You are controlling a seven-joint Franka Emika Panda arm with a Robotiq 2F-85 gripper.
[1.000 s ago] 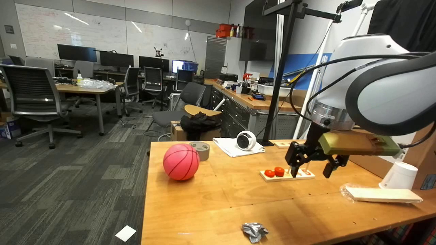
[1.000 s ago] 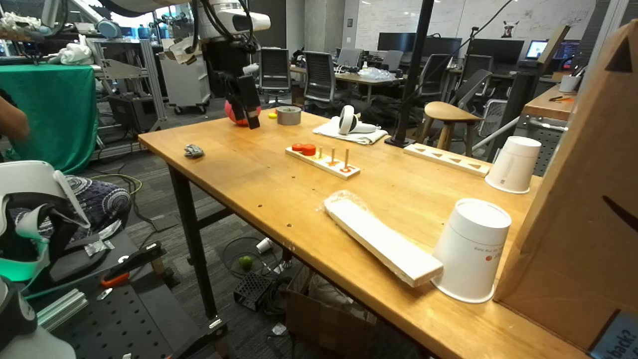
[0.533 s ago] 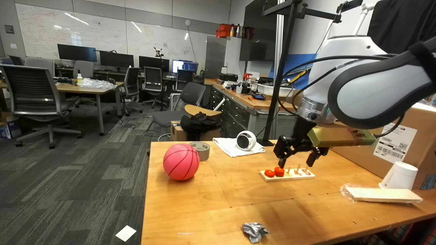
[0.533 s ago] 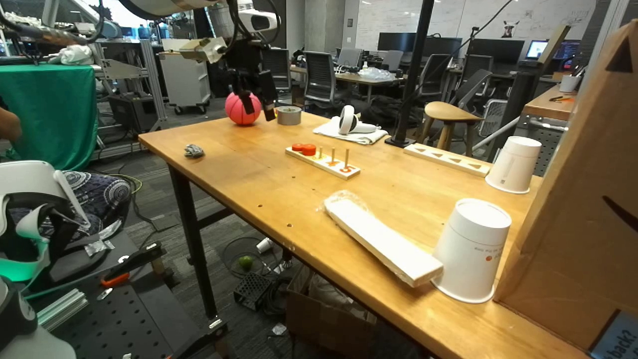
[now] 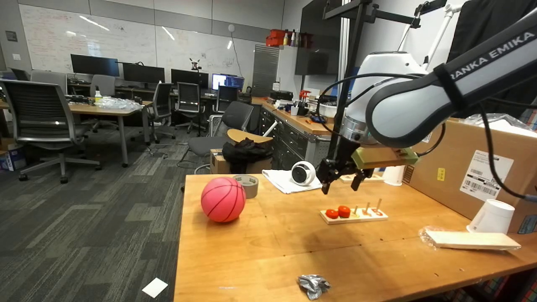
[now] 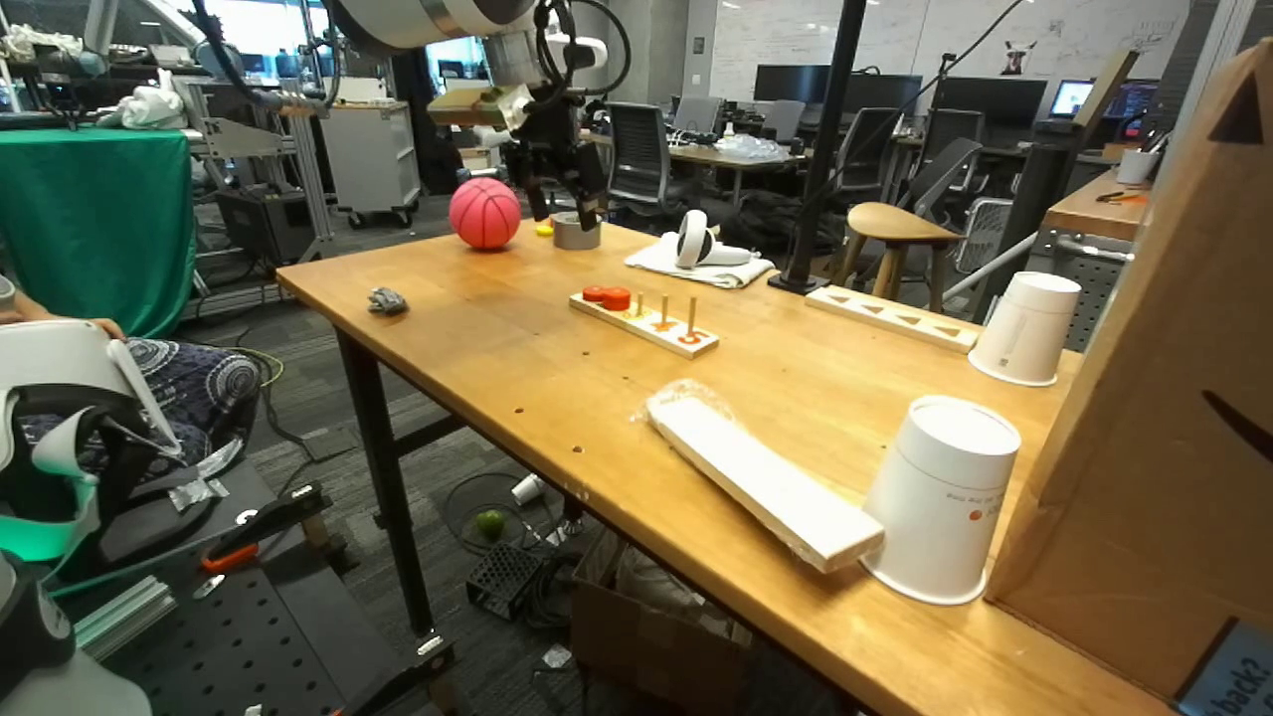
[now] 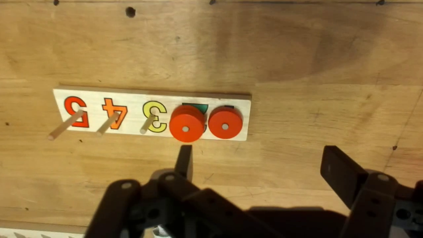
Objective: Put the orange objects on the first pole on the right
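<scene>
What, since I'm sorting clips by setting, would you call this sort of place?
Probably a robotics lab or shared tech workspace: the robot arm, the row of monitors and the long whiteboard suggest it.

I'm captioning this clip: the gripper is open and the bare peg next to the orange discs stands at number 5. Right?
The number is wrong: in the wrist view, the bare peg next to the orange discs stands at the yellow 3. The gripper is indeed open.
</scene>
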